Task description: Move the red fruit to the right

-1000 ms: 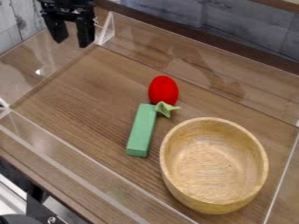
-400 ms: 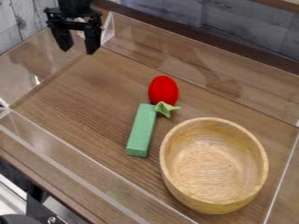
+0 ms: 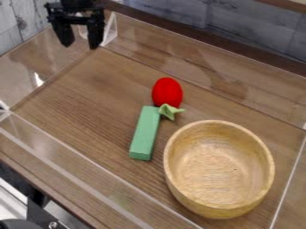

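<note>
The red fruit [image 3: 166,90] is a small red egg shape with a green leafy stem at its lower right. It lies on the wooden tabletop near the middle, touching the top end of a long green block [image 3: 146,132]. My gripper [image 3: 77,38] hangs at the far upper left, well away from the fruit. Its two black fingers point down with a gap between them, open and empty.
A large wooden bowl [image 3: 219,167] stands at the lower right, next to the green block. Clear plastic walls [image 3: 36,49] ring the tabletop on the left, back and front. Bare wood lies between the gripper and the fruit.
The gripper has shifted slightly and turned at the upper left. The fruit, block and bowl have not moved.
</note>
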Available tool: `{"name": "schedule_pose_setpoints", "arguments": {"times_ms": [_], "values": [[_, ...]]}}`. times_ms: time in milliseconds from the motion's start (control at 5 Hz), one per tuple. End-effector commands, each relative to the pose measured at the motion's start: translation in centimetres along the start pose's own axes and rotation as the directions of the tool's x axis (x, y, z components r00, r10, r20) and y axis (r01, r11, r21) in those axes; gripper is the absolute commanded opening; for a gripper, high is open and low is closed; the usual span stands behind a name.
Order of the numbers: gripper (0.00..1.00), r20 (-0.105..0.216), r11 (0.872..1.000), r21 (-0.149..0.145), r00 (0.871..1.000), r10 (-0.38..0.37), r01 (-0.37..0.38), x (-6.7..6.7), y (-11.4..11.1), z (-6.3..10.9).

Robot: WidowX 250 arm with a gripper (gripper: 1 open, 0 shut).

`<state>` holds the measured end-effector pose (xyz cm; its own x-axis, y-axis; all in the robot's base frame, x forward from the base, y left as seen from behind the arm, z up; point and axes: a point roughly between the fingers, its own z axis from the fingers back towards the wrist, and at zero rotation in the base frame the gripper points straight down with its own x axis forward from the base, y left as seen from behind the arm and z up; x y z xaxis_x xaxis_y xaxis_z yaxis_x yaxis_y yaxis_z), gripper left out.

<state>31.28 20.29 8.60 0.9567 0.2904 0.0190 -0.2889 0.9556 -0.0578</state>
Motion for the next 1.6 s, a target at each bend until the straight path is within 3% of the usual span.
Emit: {"name": "schedule_pose_setpoints", "arguments": {"times_ms": [0,400,1000,1400], "values": [[1.0,0.06,1.0,0.027,0.998,-0.016,0.014,0.6,1.2,2.0],[1.0,0.051,1.0,0.03,0.999,-0.007,0.005,-0.7,1.9,1.5],[1.0,0.074,0.998,0.017,0.996,0.054,-0.056,0.6,1.0,2.0],[1.0,0.072,0.999,0.012,0.996,0.049,-0.05,0.7,0.4,1.4]]}}
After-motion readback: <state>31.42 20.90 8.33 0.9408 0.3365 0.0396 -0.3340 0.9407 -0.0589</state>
